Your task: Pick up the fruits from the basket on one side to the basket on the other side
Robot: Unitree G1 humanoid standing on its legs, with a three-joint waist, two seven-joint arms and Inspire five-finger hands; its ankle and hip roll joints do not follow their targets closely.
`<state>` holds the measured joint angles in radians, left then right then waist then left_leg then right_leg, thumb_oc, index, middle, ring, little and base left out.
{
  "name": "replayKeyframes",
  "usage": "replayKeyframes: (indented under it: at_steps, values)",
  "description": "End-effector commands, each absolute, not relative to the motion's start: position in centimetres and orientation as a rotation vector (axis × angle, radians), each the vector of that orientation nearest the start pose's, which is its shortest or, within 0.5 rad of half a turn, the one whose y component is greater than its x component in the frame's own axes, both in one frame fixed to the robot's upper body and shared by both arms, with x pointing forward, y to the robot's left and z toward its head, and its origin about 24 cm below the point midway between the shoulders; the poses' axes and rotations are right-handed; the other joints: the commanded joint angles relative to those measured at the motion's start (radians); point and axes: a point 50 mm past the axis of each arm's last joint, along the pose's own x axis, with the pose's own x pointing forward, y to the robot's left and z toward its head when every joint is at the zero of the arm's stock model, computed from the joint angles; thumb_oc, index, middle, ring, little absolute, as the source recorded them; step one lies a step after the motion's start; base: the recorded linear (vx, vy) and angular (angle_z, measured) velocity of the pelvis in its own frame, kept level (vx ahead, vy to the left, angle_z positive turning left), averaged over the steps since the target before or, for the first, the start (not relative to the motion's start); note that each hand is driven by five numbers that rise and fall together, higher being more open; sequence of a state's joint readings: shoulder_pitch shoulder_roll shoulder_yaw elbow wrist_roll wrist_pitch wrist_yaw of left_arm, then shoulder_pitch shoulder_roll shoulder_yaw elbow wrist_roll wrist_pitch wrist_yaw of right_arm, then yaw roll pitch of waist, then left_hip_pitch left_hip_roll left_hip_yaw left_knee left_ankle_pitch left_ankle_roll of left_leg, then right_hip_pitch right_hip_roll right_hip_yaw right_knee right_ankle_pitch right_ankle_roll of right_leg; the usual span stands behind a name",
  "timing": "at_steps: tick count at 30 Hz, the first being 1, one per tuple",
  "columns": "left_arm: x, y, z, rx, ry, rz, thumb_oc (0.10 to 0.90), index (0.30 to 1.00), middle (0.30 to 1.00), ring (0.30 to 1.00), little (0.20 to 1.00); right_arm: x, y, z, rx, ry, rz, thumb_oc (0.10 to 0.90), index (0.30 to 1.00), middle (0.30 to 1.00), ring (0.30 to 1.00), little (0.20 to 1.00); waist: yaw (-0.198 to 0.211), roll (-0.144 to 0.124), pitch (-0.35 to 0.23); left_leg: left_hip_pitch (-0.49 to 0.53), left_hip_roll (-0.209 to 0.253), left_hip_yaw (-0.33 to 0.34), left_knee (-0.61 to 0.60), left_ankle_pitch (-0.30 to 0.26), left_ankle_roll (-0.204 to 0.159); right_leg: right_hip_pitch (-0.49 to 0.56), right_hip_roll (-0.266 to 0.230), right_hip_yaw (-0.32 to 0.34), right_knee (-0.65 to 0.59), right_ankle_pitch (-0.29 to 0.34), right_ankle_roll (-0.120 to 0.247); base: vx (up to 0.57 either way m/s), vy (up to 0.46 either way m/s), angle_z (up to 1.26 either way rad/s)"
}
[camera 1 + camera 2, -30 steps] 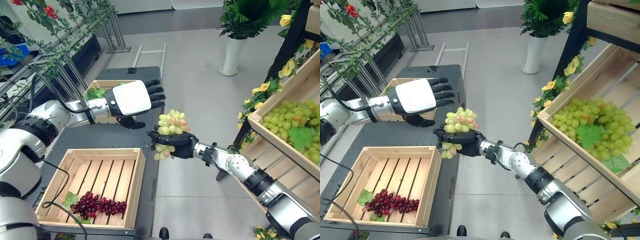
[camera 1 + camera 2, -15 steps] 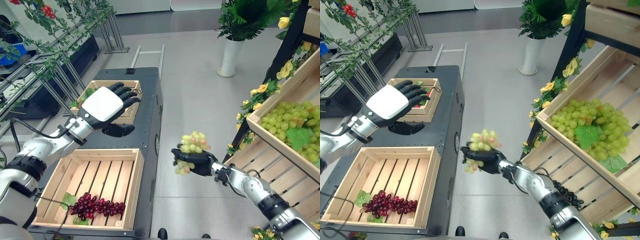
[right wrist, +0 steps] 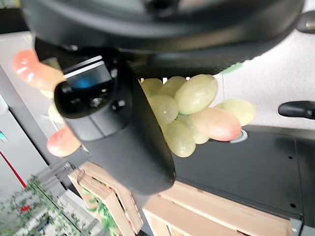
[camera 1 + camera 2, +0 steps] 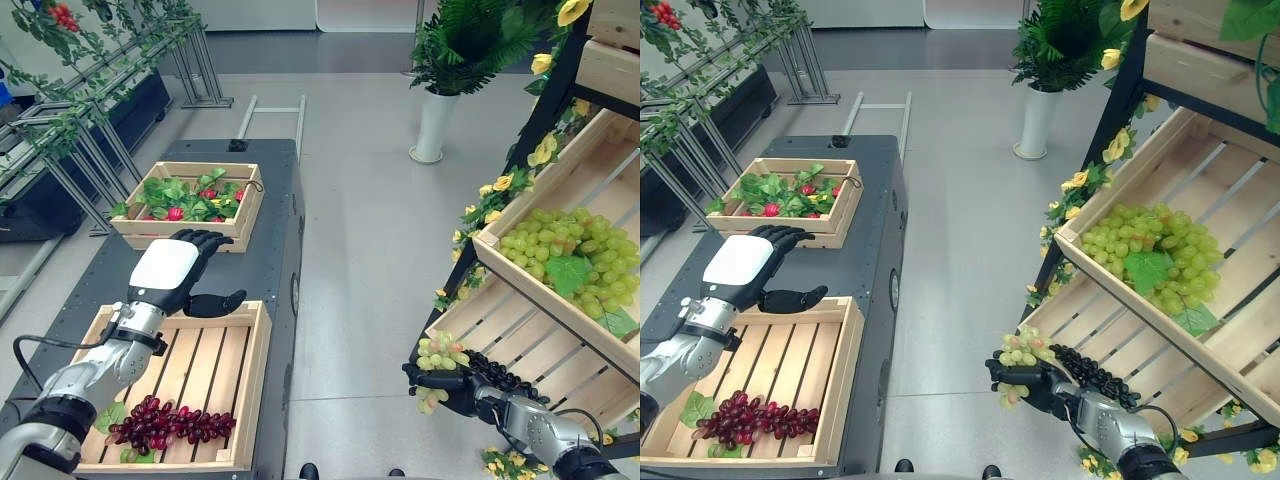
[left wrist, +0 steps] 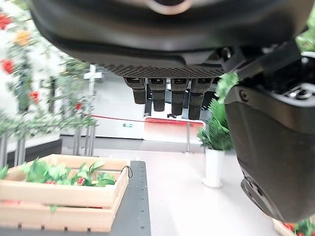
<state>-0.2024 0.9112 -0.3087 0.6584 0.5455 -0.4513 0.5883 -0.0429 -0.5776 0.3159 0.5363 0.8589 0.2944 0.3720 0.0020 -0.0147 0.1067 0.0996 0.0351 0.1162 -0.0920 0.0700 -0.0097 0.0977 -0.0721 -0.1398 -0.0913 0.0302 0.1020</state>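
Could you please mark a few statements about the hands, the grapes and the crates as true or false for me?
1. The right hand holds a bunch of green grapes. True.
2. The left hand grips the red grapes. False: it is open above the near crate, and the red grapes lie on the slats inside that crate.
3. The held bunch is over the near crate. False: it hangs over the floor, close to the wooden shelf on the right.
4. A pile of green grapes lies in the shelf's upper tray. True.
5. The far crate on the dark table holds dark grapes. False: it holds green leaves and red fruit.
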Motion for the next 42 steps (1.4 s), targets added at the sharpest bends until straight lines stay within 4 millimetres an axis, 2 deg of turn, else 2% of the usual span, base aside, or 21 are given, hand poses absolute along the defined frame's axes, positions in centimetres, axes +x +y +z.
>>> replayKeyframes:
  at_steps: [1, 4, 5, 6, 10, 14, 16, 17, 20, 23, 27, 31, 32, 36, 37, 40, 42]
  values:
    - [27.6, 32.6, 11.6, 1.148, -0.406, 0.364, 0.800, 0.900, 0.900, 0.900, 0.900, 25.2, -23.8, -0.5, 0.284, 0.413, 0.358, 0.400, 0.300, 0.300, 0.300, 0.300, -0.006, -0.004, 0.002, 0.030, -0.076, -0.039, 0.005, -0.124, 0.010, 0.028, 0.046, -0.016, 0.004, -0.038, -0.033, 0.00, 0.000, 0.00]
    - [26.9, 31.6, 9.8, 1.039, -0.377, 0.354, 0.800, 0.900, 0.900, 0.900, 0.900, 25.4, -22.7, 1.1, 0.224, 0.346, 0.457, 0.400, 0.300, 0.300, 0.300, 0.300, -0.011, -0.015, 0.009, 0.032, -0.074, -0.037, 0.005, -0.126, 0.012, 0.026, 0.049, -0.005, 0.004, -0.038, -0.034, 0.00, 0.003, -0.02]
    - [26.9, 31.6, 9.8, 1.039, -0.377, 0.354, 0.800, 0.900, 0.900, 0.900, 0.900, 25.4, -22.7, 1.1, 0.224, 0.346, 0.457, 0.400, 0.300, 0.300, 0.300, 0.300, -0.011, -0.015, 0.009, 0.032, -0.074, -0.037, 0.005, -0.126, 0.012, 0.026, 0.049, -0.005, 0.004, -0.038, -0.034, -0.01, 0.009, -0.16]
    - [26.7, 30.9, 9.2, 1.032, -0.377, 0.321, 0.800, 0.900, 0.900, 0.900, 0.900, 25.6, -22.3, 2.3, 0.180, 0.306, 0.507, 0.400, 0.300, 0.300, 0.300, 0.300, -0.014, -0.022, 0.011, 0.032, -0.073, -0.035, 0.005, -0.126, 0.013, 0.025, 0.052, 0.003, 0.004, -0.038, -0.033, -0.01, 0.010, -0.17]
    - [26.6, 29.9, 8.7, 0.996, -0.369, 0.264, 0.800, 0.900, 0.900, 0.900, 0.900, 26.0, -22.1, 4.8, 0.079, 0.236, 0.597, 0.400, 0.300, 0.300, 0.300, 0.300, -0.019, -0.032, 0.014, 0.036, -0.070, -0.023, 0.005, -0.128, 0.012, 0.025, 0.055, 0.014, 0.004, -0.035, -0.032, -0.01, 0.020, -0.09]
    - [26.6, 29.2, 7.7, 0.908, -0.316, 0.233, 0.800, 0.900, 0.900, 0.900, 0.900, 26.4, -22.6, 7.8, -0.062, 0.163, 0.650, 0.400, 0.300, 0.300, 0.300, 0.300, -0.032, -0.042, 0.012, 0.044, -0.065, -0.007, 0.005, -0.132, 0.013, 0.026, 0.059, 0.032, 0.004, -0.032, -0.032, 0.00, 0.033, -0.12]
    - [26.7, 28.9, 6.8, 0.846, -0.281, 0.242, 0.800, 0.900, 0.900, 0.900, 0.900, 26.7, -23.1, 9.9, -0.164, 0.115, 0.662, 0.400, 0.300, 0.300, 0.300, 0.300, -0.044, -0.050, 0.012, 0.050, -0.060, 0.009, 0.005, -0.133, 0.014, 0.026, 0.060, 0.045, 0.004, -0.027, -0.031, -0.01, 0.041, -0.09]
    - [26.7, 28.9, 6.7, 0.838, -0.276, 0.240, 0.800, 0.900, 0.900, 0.900, 0.900, 26.7, -23.2, 10.2, -0.178, 0.106, 0.662, 0.400, 0.300, 0.300, 0.300, 0.300, -0.045, -0.051, 0.012, 0.050, -0.060, 0.010, 0.005, -0.133, 0.014, 0.026, 0.060, 0.047, 0.004, -0.027, -0.031, -0.01, 0.031, -0.10]
    - [26.9, 28.0, 5.5, 0.822, -0.236, 0.213, 0.800, 0.900, 0.900, 0.900, 0.900, 27.0, -23.6, 12.9, -0.223, 0.055, 0.674, 0.400, 0.300, 0.300, 0.300, 0.300, -0.062, -0.062, 0.011, 0.057, -0.055, 0.026, 0.005, -0.138, 0.014, 0.025, 0.062, 0.066, 0.004, -0.021, -0.030, 0.00, 0.039, -0.18]
    - [26.9, 27.0, 4.5, 0.836, -0.221, 0.182, 0.800, 0.900, 0.900, 0.900, 0.900, 27.3, -24.6, 16.1, -0.258, -0.011, 0.641, 0.400, 0.300, 0.300, 0.300, 0.300, -0.085, -0.070, 0.010, 0.062, -0.051, 0.040, 0.005, -0.140, 0.012, 0.022, 0.067, 0.094, 0.004, -0.013, -0.029, 0.00, 0.061, -0.21]
    - [27.2, 26.6, 4.1, 0.834, -0.217, 0.171, 0.800, 0.900, 0.900, 0.900, 0.900, 27.4, -26.1, 18.9, -0.297, -0.096, 0.563, 0.400, 0.300, 0.300, 0.300, 0.300, -0.110, -0.074, 0.008, 0.067, -0.047, 0.052, 0.005, -0.144, 0.010, 0.020, 0.072, 0.120, 0.004, -0.006, -0.028, 0.00, 0.060, -0.24]
    - [27.1, 26.5, 3.6, 0.827, -0.205, 0.180, 0.800, 0.900, 0.900, 0.900, 0.900, 26.9, -27.4, 21.3, -0.319, -0.191, 0.472, 0.400, 0.300, 0.300, 0.300, 0.300, -0.133, -0.077, 0.000, 0.069, -0.044, 0.066, 0.005, -0.148, 0.010, 0.014, 0.080, 0.146, 0.004, -0.001, -0.026, 0.00, 0.051, -0.11]
    - [27.1, 26.5, 3.6, 0.827, -0.205, 0.179, 0.800, 0.900, 0.900, 0.900, 0.900, 26.9, -27.5, 21.4, -0.318, -0.198, 0.469, 0.400, 0.300, 0.300, 0.300, 0.300, -0.134, -0.077, 0.000, 0.069, -0.044, 0.066, 0.005, -0.148, 0.010, 0.014, 0.080, 0.146, 0.004, -0.001, -0.026, 0.00, 0.025, -0.16]
    - [27.3, 26.1, 3.1, 0.841, -0.187, 0.143, 0.800, 0.900, 0.900, 0.900, 0.900, 26.6, -28.9, 23.3, -0.268, -0.313, 0.376, 0.400, 0.300, 0.300, 0.300, 0.300, -0.146, -0.083, -0.003, 0.072, -0.044, 0.068, 0.005, -0.150, 0.011, 0.010, 0.087, 0.166, 0.005, 0.004, -0.026, 0.00, 0.007, -0.12]
    - [27.4, 25.7, 2.8, 0.869, -0.182, 0.108, 0.800, 0.900, 0.900, 0.900, 0.900, 26.6, -29.3, 24.6, -0.237, -0.375, 0.361, 0.400, 0.300, 0.300, 0.300, 0.300, -0.148, -0.084, -0.008, 0.072, -0.045, 0.069, 0.005, -0.153, 0.011, 0.010, 0.089, 0.172, 0.004, 0.003, -0.025, 0.00, 0.000, 0.00]
    - [27.5, 25.3, 2.5, 0.901, -0.182, 0.082, 0.800, 0.900, 0.900, 0.900, 0.900, 26.6, -29.5, 25.6, -0.217, -0.420, 0.344, 0.400, 0.300, 0.300, 0.300, 0.300, -0.149, -0.085, -0.010, 0.073, -0.044, 0.071, 0.005, -0.153, 0.011, 0.008, 0.088, 0.174, 0.004, 0.004, -0.024, 0.00, 0.007, -0.09]
    - [27.7, 24.9, 2.3, 0.903, -0.175, 0.066, 0.800, 0.900, 0.900, 0.900, 0.900, 26.6, -30.0, 26.8, -0.190, -0.480, 0.305, 0.400, 0.300, 0.300, 0.300, 0.300, -0.154, -0.085, -0.016, 0.071, -0.045, 0.075, 0.005, -0.154, 0.011, 0.004, 0.089, 0.182, 0.004, 0.006, -0.022, 0.00, 0.026, -0.11]
